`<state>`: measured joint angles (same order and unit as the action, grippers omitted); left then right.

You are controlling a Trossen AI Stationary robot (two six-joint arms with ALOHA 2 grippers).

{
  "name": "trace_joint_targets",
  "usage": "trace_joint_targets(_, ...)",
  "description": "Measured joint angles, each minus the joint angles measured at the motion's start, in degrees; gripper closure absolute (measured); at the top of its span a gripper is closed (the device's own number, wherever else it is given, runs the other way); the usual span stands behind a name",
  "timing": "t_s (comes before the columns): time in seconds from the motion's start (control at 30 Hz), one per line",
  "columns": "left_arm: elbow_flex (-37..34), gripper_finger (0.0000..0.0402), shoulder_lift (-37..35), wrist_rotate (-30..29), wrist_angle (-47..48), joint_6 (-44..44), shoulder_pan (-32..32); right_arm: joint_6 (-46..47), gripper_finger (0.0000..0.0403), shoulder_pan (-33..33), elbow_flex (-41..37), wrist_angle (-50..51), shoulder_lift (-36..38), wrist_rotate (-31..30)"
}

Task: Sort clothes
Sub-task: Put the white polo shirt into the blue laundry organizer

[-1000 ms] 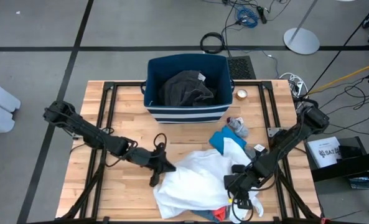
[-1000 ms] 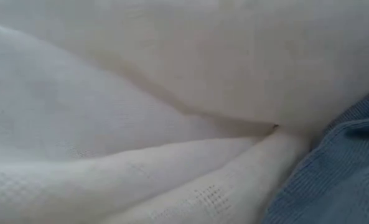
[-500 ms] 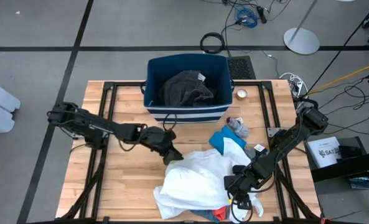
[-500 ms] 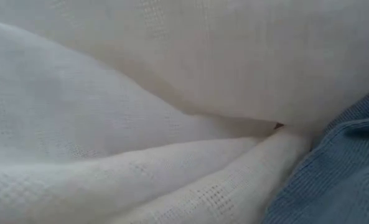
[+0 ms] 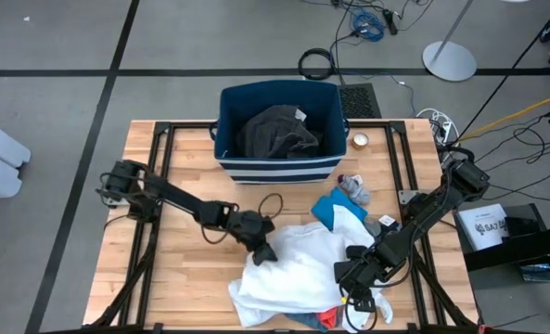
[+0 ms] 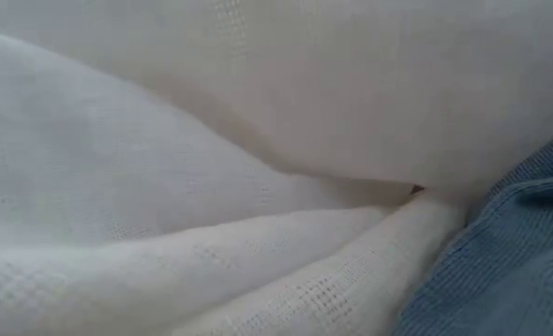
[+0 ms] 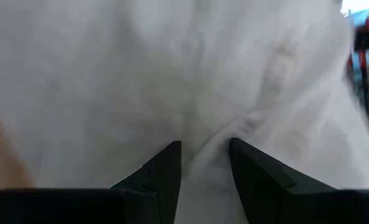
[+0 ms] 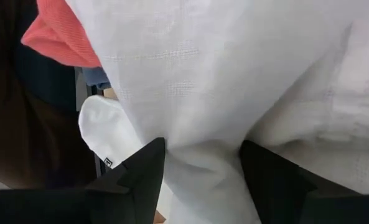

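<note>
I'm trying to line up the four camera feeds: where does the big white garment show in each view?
High view: white garment at the table's front centre, between both grippers.
Low view: it fills nearly the whole picture, blue fabric at one corner.
Left wrist view: fills the picture, bunched between the left gripper fingers.
Right wrist view, gathered in the right gripper.
Shared landmark: the garment's folds.

Bright, even light falls from above on the pale wooden table, and shadows there are small and soft. The big white cloth garment fills the low view, close and fuzzy. The left wrist view looks blurry, and the white cloth there looks dull grey and rather dim.
</note>
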<state>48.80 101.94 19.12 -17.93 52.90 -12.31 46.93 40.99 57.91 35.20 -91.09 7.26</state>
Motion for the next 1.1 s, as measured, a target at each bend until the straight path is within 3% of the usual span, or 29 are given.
trace_joint_targets(0.13,2.1,0.0259,3.5,5.6,-0.1,-1.1,-0.7,-0.1,0.0202,0.0,0.0,0.0,0.0,-0.1)
trace_joint_targets(0.23,3.0,0.0275,4.8,6.5,0.0,-1.9,-0.9,-0.1,0.0202,0.0,0.0,0.1,0.0,-0.1)
trace_joint_targets(0.43,3.2,0.0387,4.5,7.2,0.1,-6.8,-0.9,0.2,0.0202,-0.1,0.0,0.6,0.0,-1.9)
trace_joint_targets(0.73,3.2,0.0398,-3.8,3.2,3.7,-12.2,1.8,-4.5,0.0211,-4.0,4.8,8.5,0.0,-8.3)
trace_joint_targets(0.87,3.2,0.0399,-10.7,-1.5,10.8,-16.5,2.7,-10.1,0.0218,-4.2,11.7,16.4,0.0,-15.4)
trace_joint_targets(1.1,3.2,0.0400,-23.6,-12.1,23.5,-23.1,3.0,-18.7,0.0226,-3.8,27.3,31.5,0.0,-35.8)
